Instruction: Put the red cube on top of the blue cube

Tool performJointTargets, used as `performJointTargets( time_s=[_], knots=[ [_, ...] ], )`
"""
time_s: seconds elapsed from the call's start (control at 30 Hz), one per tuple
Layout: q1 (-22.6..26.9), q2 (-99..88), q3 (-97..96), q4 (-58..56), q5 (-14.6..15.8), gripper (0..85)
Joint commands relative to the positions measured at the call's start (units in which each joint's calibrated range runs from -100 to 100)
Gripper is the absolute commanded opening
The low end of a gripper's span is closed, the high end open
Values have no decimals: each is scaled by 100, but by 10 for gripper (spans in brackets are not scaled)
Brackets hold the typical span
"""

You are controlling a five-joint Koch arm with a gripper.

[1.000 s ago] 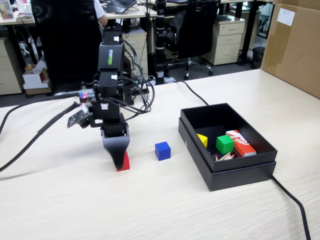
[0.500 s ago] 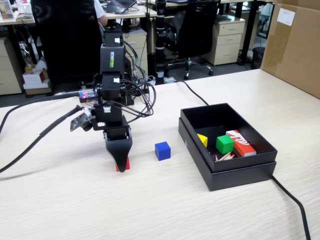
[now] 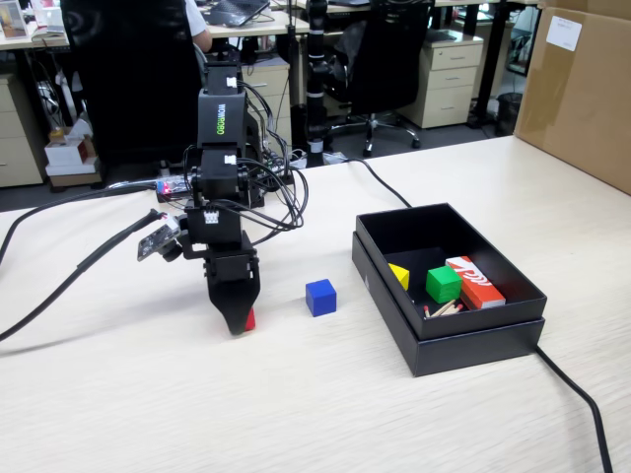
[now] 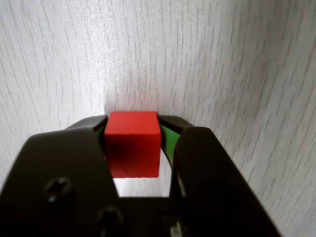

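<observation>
Your jaws closed on the red cube [image 4: 132, 143] and raised it just clear of the desk [image 3: 296, 394]; it was gripped squarely, so carrying it to the blue cube [image 3: 320, 297] nearby looked feasible.

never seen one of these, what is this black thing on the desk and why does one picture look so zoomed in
It is a small robot arm standing on a table. One picture comes from a fixed camera across the table; the close one comes from a camera on the arm's wrist, looking down past its end effector. That end effector is shut on a red cube. A blue cube sits on the table to its right in the fixed view. The black box holds a green cube, a yellow piece and a red-and-white carton.
</observation>
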Motion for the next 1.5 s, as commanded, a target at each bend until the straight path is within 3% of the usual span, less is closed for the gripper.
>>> performJointTargets(
  time_s=[0.0,0.47,0.73,1.07,1.47],
  knots=[
    [-10,-75,339,252,-5,31],
    [63,-2175,149,-526,137,24],
    [659,-4355,-876,-742,537,24],
    [1031,-3357,-313,-603,1094,24],
    [1084,-1991,113,-206,1162,25]
  ],
)
